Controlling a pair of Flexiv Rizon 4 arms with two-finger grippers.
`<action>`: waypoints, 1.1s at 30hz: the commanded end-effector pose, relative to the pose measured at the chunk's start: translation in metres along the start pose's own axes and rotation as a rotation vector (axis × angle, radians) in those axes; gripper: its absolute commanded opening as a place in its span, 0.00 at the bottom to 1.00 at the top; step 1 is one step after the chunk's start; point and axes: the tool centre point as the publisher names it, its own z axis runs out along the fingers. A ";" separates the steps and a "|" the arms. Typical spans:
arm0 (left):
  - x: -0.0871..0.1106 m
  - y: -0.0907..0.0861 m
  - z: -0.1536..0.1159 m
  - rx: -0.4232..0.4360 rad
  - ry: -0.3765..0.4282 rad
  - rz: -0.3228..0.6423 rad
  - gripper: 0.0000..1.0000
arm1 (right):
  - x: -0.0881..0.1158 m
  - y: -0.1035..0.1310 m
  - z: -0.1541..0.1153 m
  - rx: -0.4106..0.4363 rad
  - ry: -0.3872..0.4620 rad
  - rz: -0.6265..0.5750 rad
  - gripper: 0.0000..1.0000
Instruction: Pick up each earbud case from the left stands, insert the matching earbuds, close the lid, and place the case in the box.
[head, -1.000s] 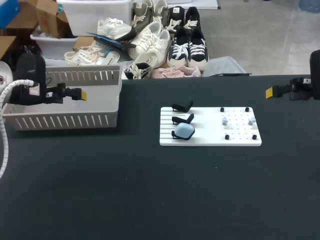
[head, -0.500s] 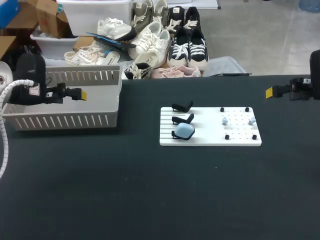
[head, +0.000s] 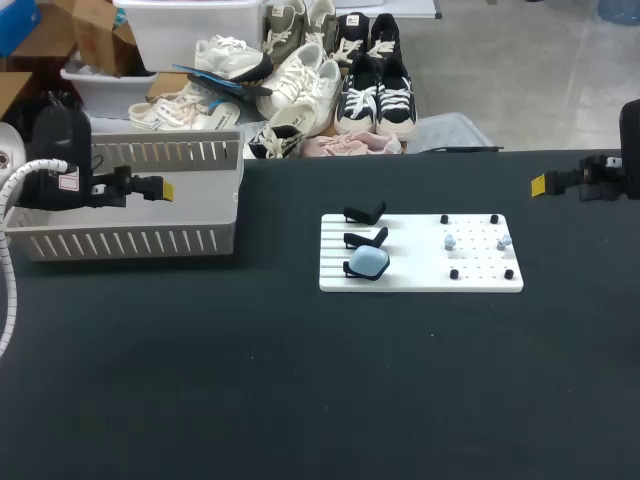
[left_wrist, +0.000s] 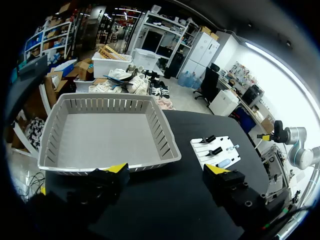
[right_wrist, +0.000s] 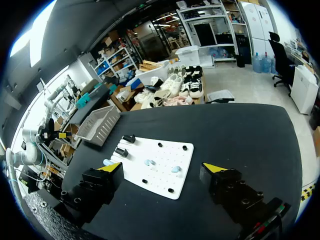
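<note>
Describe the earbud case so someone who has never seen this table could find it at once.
On the black table lies a white board; its ribbed left part carries three black stands in a row. The earbud case sits on the stand nearest the camera: a rounded, pale blue shell, while the other two stands are bare.

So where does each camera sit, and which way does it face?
Head view: above and behind, looking down on the table; left gripper and right gripper at the sides.
Left wrist view: on the left arm, facing the basket; its open fingertips show.
Right wrist view: on the right arm, facing the white board; its open fingertips show.
All three show the white board.
</note>
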 end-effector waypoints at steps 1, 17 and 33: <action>0.000 0.000 0.000 0.000 0.000 0.000 1.00 | 0.000 0.000 0.000 0.000 0.000 0.000 1.00; -0.001 -0.001 0.000 0.027 -0.006 0.020 1.00 | 0.000 0.000 0.000 0.000 0.000 0.000 1.00; 0.005 -0.035 0.007 0.315 0.000 0.469 1.00 | 0.000 0.000 0.000 0.000 0.000 0.000 1.00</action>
